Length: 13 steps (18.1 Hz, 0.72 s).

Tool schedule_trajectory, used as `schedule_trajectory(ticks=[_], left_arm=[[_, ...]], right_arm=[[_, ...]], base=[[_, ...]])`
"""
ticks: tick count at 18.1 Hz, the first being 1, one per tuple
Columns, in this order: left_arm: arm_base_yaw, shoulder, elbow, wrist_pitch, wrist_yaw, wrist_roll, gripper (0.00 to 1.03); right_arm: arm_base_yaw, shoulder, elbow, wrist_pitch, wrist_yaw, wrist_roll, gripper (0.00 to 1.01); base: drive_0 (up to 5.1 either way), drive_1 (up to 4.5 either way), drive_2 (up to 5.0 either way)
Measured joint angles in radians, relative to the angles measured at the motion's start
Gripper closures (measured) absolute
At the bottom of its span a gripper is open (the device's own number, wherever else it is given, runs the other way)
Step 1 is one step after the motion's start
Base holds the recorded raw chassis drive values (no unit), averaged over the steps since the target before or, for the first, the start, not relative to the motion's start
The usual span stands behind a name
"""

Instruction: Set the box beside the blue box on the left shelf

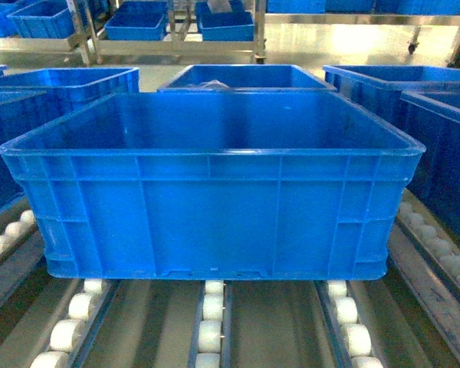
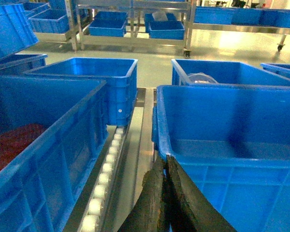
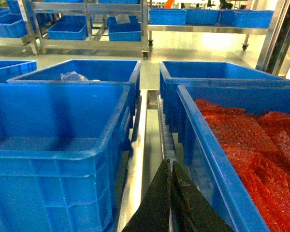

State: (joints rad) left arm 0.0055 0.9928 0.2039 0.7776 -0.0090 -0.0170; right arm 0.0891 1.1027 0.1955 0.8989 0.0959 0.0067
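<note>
White rollers (image 1: 210, 322) lay nearest the head camera, set in parallel rails of the grey shelf (image 1: 276, 322), and the box (image 1: 211, 184) sat squarely on them just beyond, empty, its ribbed front wall facing the camera. More blue crates flanked it: one at the left (image 1: 57, 88), one behind (image 1: 245, 77) and one at the right (image 1: 383, 84). In the left wrist view the left tool (image 2: 165, 193) showed dark fingers (image 2: 152, 198) pressed together with no gap, at the box's near left corner below its rim; whether it touched the box I cannot tell. To its left a roller rail (image 2: 106, 169) ran beside a neighbouring crate (image 2: 43, 145) with red material (image 2: 14, 142) inside. In the right wrist view the right tool (image 3: 170, 193) was likewise closed, its black fingers (image 3: 157, 203) together and gripping nothing visible, in the gap between the box and a crate of red material (image 3: 251, 145). Racks with more blue crates (image 1: 138, 27) stood across the floor.
</note>
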Motion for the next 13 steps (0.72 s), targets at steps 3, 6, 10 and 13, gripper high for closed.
schedule_trajectory(ticks=[3, 6, 10, 13], left_arm=[[-0.006, -0.084, -0.053, -0.028, 0.008, 0.000, 1.01], [-0.006, -0.145, -0.086, -0.060, 0.008, 0.000, 1.01], [-0.006, -0.233, -0.121, -0.113, 0.008, 0.000, 1.01], [-0.006, -0.296, -0.141, -0.156, 0.008, 0.000, 1.01]], right_arm=[[-0.024, -0.092, -0.053, -0.042, -0.039, 0.000, 0.99], [-0.093, -0.165, -0.090, -0.085, -0.084, 0.000, 0.99], [-0.090, -0.217, -0.140, -0.043, -0.096, 0.000, 0.99], [-0.089, -0.262, -0.171, -0.122, -0.096, 0.000, 0.99]], base=[[0.0, 0.00, 0.0], [0.0, 0.00, 0.0], [0.0, 0.00, 0.0], [0.0, 0.00, 0.0]])
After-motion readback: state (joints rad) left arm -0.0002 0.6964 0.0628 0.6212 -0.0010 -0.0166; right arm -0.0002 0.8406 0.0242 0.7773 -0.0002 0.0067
